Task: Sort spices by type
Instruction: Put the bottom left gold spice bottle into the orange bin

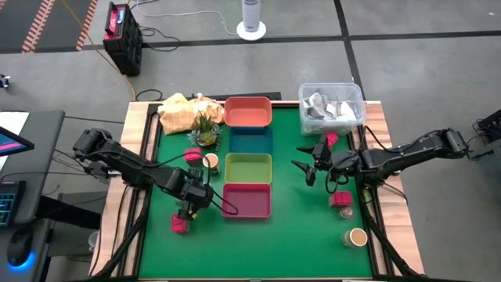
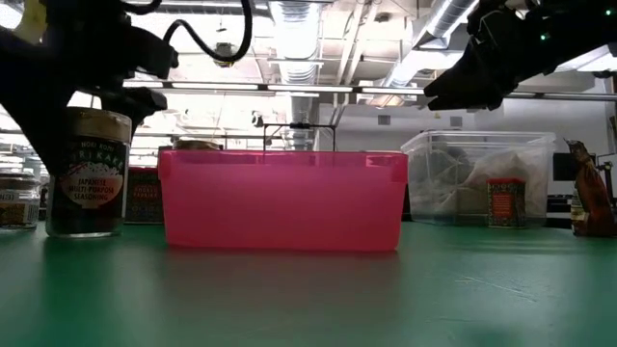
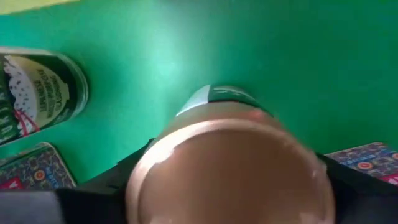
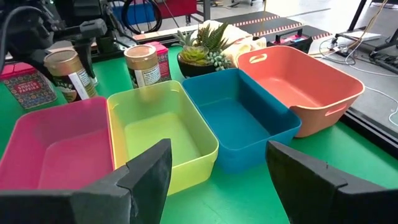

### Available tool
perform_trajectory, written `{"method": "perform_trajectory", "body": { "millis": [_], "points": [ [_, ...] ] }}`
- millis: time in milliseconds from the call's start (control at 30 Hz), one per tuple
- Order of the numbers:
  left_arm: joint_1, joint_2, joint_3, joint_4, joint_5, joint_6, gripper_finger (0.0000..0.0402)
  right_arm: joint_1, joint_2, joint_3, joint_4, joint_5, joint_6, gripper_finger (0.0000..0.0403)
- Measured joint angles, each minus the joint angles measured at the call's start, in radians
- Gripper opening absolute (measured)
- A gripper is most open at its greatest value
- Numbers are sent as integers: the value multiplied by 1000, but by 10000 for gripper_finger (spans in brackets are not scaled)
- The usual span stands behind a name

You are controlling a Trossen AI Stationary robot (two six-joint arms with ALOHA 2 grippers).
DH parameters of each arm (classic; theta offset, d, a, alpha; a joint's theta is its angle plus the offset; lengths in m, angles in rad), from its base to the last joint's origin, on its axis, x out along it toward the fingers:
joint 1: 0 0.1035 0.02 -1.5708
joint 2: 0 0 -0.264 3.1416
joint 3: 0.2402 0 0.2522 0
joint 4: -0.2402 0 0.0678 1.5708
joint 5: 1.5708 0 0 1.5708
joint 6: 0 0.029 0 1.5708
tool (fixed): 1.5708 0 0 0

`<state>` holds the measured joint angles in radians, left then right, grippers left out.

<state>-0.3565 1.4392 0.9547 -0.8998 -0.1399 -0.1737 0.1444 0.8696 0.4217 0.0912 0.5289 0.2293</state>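
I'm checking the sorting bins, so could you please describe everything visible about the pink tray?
The pink tray is a rectangular, glossy, slightly see-through plastic bin with rounded corners and a lipped rim. It sits upright on the green mat, nearest of the four-tray column, its far end against the green tray. It looks empty. The left hand is just beside it.

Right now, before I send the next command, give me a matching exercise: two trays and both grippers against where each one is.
1. orange tray
2. pink tray
3. left gripper
4. right gripper

A. open, beside the green tray
B. row end by the clear tub
C. at a tan-lidded jar, beside the pink tray
D. opposite row end

Pairs: 1-B, 2-D, 3-C, 4-A
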Motion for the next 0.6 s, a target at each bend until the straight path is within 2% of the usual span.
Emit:
{"method": "perform_trajectory", "body": {
  "millis": [233,467,600],
  "points": [
    [34,-31,9,-24,0,5,270,0,0,0,-1,0,28,286],
    [87,-72,164,-116,81,25,270,0,0,0,-1,0,35,286],
    [132,-71,261,-115,82,77,270,0,0,0,-1,0,61,286]
  ]
}}
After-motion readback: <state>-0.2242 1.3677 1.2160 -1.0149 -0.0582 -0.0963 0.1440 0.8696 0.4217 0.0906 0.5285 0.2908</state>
